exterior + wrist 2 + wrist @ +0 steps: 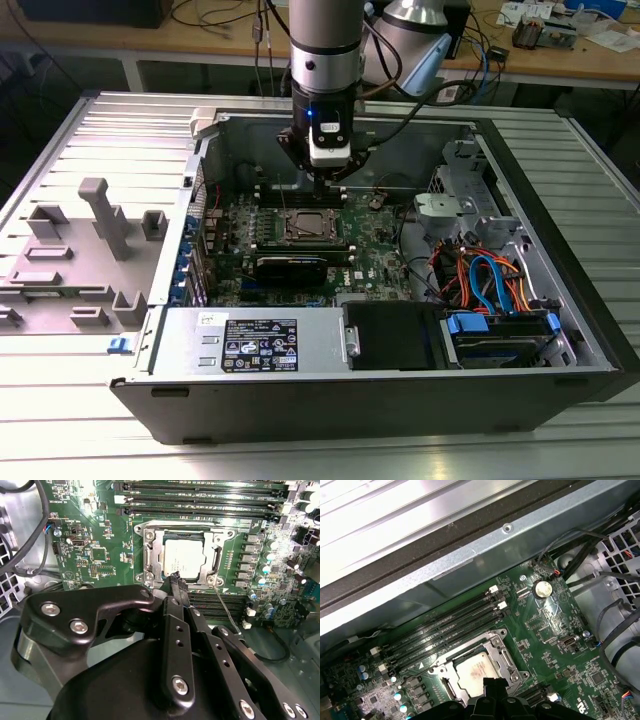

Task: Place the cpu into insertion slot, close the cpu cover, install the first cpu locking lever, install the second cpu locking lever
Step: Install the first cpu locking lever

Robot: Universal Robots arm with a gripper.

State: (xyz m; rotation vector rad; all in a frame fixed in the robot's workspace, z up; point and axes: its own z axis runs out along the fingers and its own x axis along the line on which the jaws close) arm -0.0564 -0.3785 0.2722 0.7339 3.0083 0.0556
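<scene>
Above the insertion slot (141,529) | gripper (176,582) is hovering, fingers pinched narrow, empty | cpu (182,557) is lying beneath closed cpu cover (216,555).

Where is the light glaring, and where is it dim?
In the second wrist view, glare whitens the cpu top; in the first wrist view the ribbed table washes out; in the exterior view the case interior sits in shade.

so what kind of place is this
Probably a robotics lab or workshop: an open computer case lies on a ribbed metal table, a robot arm reaches into it, and a cable-strewn workbench stands behind.
</scene>
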